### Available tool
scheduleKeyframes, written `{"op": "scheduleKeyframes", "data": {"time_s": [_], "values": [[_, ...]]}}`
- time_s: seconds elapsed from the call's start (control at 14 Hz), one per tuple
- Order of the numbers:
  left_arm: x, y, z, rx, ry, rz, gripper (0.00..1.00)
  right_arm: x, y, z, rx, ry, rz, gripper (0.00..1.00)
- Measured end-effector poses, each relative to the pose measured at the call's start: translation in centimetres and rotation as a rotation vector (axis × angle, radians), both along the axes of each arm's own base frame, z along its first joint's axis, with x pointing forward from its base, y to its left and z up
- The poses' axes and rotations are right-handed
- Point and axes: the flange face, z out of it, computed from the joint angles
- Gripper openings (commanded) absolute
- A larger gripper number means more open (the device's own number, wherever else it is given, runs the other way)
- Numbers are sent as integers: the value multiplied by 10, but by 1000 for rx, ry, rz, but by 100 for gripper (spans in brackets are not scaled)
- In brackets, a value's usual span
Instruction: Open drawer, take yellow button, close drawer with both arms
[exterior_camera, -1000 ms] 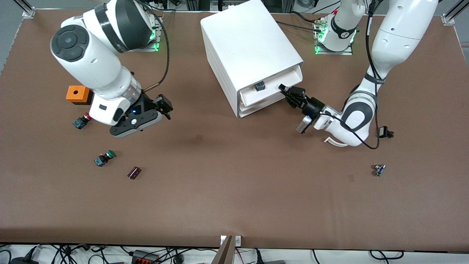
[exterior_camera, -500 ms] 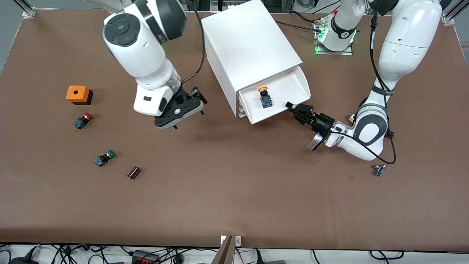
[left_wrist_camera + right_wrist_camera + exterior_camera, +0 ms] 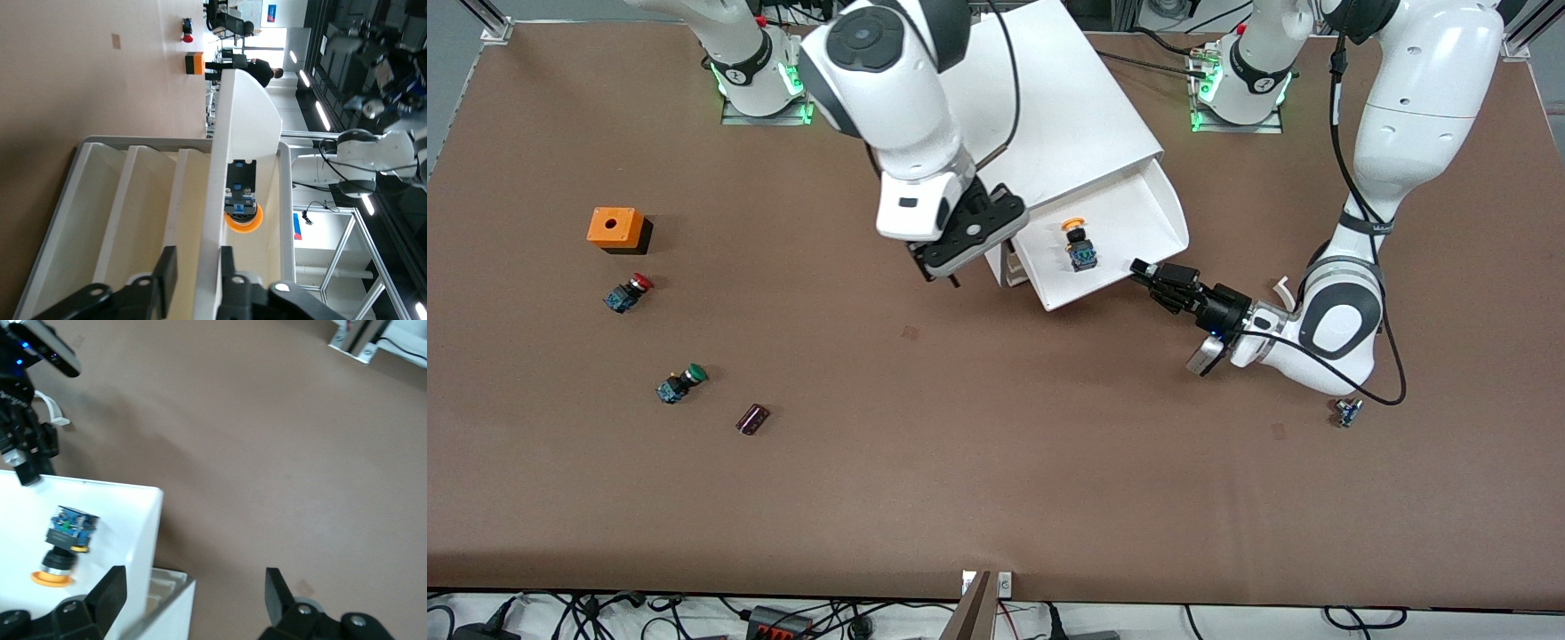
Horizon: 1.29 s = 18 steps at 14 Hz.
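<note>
The white cabinet (image 3: 1040,107) stands at the table's middle. Its top drawer (image 3: 1138,222) is pulled out toward the front camera. The button (image 3: 1080,246), orange cap on a dark body, lies in the drawer; it also shows in the left wrist view (image 3: 242,207) and the right wrist view (image 3: 67,540). My left gripper (image 3: 1149,272) (image 3: 197,273) straddles the drawer's front wall (image 3: 217,200) partway along. One finger (image 3: 228,267) is against the wall inside and a gap shows at the other, so it is open. My right gripper (image 3: 953,256) (image 3: 195,600) is wide open and empty over the cabinet's corner beside the drawer.
An orange box (image 3: 615,229), a red-capped button (image 3: 628,293), a green-capped button (image 3: 680,384) and a small dark part (image 3: 752,418) lie toward the right arm's end. A small blue part (image 3: 1348,412) lies toward the left arm's end.
The left gripper has drawn the drawer farther out toward the front camera, and the button came into full view. The right arm has swung from its end of the table over to the cabinet.
</note>
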Motion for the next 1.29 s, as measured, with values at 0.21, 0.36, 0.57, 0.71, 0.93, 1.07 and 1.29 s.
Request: {"op": "scheduleKeyframes", "data": {"time_s": [0.21, 0.36, 0.57, 0.71, 0.93, 1.07, 1.29], "values": [[16, 18, 17, 47, 46, 38, 100, -6, 22, -3, 19, 2, -24, 73], [33, 33, 57, 138, 89, 48, 100, -12, 38, -5, 35, 13, -61, 73], [51, 63, 139, 376, 70, 19, 100, -24, 67, -14, 53, 30, -100, 73], [55, 79, 177, 557, 21, 4, 100, -33, 84, -23, 57, 42, -126, 73], [54, 98, 207, 804, -50, -29, 100, -50, 106, -40, 34, 44, -163, 73], [51, 107, 227, 978, -82, -37, 100, -56, 114, -52, 26, 57, -190, 73], [52, 122, 253, 1205, -120, 34, 100, -58, 118, -63, 15, 66, -203, 73]]}}
